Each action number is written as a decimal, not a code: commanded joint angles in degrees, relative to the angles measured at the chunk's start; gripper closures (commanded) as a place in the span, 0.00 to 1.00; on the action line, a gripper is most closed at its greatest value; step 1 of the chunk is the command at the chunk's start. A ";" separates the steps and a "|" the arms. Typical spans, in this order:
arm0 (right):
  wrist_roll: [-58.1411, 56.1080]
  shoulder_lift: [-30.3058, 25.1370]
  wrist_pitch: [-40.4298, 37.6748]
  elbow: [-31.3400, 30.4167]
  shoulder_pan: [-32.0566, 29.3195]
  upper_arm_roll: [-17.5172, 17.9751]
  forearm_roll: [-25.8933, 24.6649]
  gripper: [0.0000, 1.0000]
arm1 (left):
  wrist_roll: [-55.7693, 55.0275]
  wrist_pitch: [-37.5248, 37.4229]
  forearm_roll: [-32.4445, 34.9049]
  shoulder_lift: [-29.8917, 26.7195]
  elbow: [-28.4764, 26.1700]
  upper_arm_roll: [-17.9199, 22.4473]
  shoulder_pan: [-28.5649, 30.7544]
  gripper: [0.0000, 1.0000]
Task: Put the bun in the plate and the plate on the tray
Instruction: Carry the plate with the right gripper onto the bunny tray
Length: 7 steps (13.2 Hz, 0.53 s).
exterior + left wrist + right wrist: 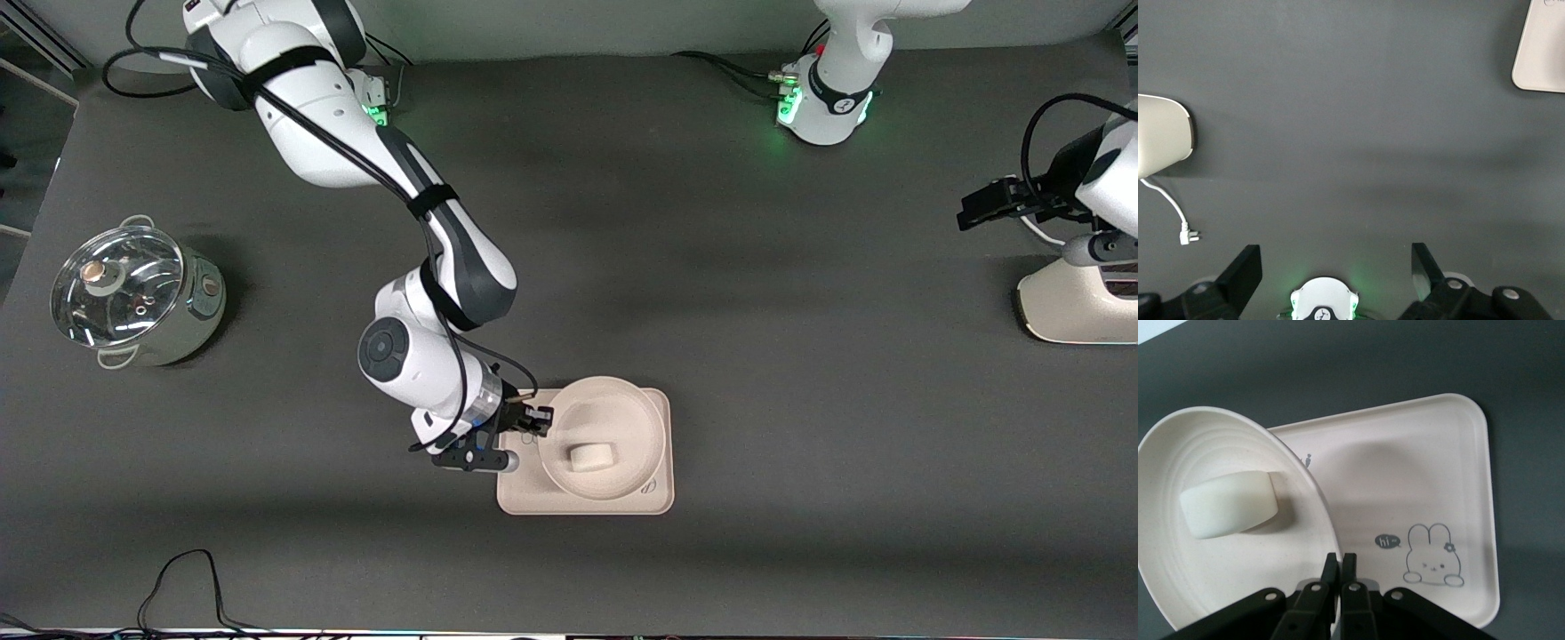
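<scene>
Jaws of right gripper clamp the plate rim, lower centre of front view; bun in plate, over tray. Left wrist view: left gripper spread wide over bare table. Right wrist view: fingers pinch the rim, frame bottom

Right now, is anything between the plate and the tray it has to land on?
Nothing visible. The plate, bun inside, is over the tray, its rim pinched in the shut right claw. The tray surface under it looks bare.
</scene>
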 commanded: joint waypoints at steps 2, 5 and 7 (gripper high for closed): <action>-0.32 7.55 1.80 5.22 0.07 -0.81 0.83 1.00 | -0.38 -0.78 0.40 0.74 1.60 0.00 -0.51 0.00; -0.32 8.79 1.72 3.82 -0.02 -0.72 1.27 1.00 | -1.17 1.09 0.32 5.93 10.45 -0.70 -0.25 0.00; -0.41 8.80 1.72 3.37 -0.10 -0.72 2.84 1.00 | -0.46 0.20 -0.12 5.84 10.65 -0.35 1.15 0.00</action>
